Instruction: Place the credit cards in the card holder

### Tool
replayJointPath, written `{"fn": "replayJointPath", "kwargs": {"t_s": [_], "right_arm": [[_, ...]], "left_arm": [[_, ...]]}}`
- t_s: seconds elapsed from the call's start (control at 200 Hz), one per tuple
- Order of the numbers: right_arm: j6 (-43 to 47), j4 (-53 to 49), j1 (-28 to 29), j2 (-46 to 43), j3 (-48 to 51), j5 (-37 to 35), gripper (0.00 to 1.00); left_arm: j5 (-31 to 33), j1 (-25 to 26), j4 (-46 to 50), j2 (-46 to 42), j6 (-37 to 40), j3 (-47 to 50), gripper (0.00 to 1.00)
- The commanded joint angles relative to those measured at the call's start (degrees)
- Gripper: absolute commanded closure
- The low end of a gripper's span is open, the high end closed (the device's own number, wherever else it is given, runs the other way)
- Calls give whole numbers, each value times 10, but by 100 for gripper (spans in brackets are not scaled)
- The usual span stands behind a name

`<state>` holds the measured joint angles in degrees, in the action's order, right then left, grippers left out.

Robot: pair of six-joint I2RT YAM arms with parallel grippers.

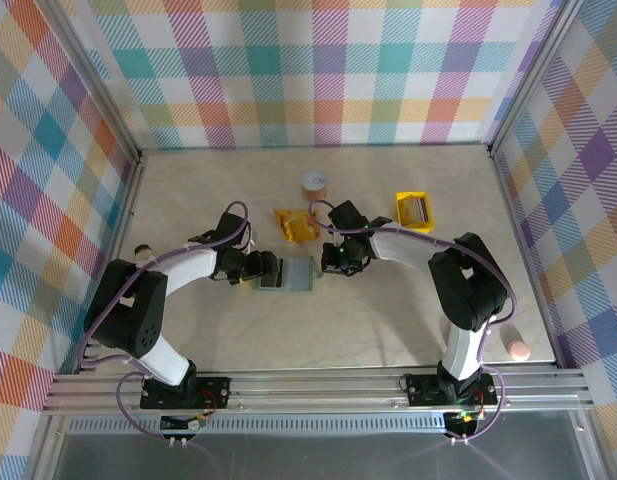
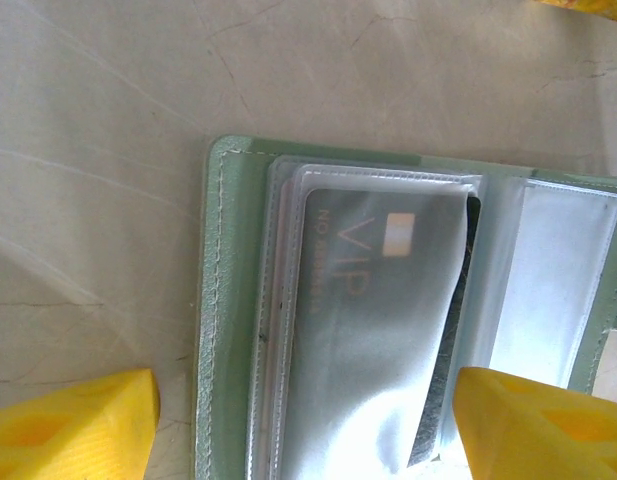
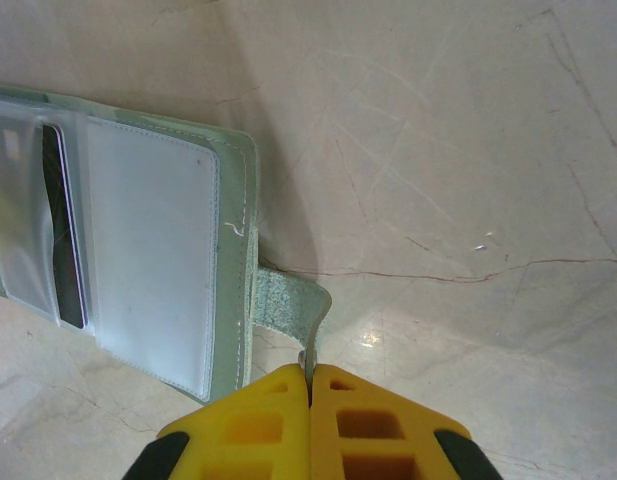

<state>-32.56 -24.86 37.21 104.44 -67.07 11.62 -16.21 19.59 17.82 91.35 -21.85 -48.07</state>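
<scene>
The sage-green card holder [image 1: 293, 272] lies open on the table between both grippers. In the left wrist view the card holder [image 2: 220, 300] shows a grey "VIP" credit card [image 2: 378, 290] tucked inside a clear sleeve, with a dark card edge behind it. My left gripper [image 2: 303, 425] is open, its yellow fingers [image 2: 78, 425] straddling the holder's left half. In the right wrist view a dark card [image 3: 63, 230] sits in a sleeve of the card holder [image 3: 233, 250]. My right gripper [image 3: 310, 378] is shut on the holder's closure tab [image 3: 288, 300].
A crinkly orange-yellow snack packet [image 1: 295, 223] lies just behind the holder. A yellow square tray [image 1: 415, 210] stands at the back right and a small tan roll [image 1: 314, 183] behind the packet. A pink object [image 1: 517, 348] rests near the right wall.
</scene>
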Motion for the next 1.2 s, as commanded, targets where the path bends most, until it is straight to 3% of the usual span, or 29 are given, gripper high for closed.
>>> {"fn": "replayJointPath", "kwargs": {"t_s": [0.0, 0.42, 0.97, 1.195], "right_arm": [[-4, 5, 2, -1, -7, 10, 100], [-7, 9, 2, 1, -9, 17, 100], [-17, 36, -7, 12, 7, 30, 100], [-22, 51, -14, 0, 23, 40, 100]], "left_arm": [[-20, 8, -1, 6, -10, -14, 23], [-26, 10, -8, 8, -17, -12, 24], [-101, 16, -50, -66, -51, -11, 25], [-145, 36, -98, -54, -92, -14, 25]]}}
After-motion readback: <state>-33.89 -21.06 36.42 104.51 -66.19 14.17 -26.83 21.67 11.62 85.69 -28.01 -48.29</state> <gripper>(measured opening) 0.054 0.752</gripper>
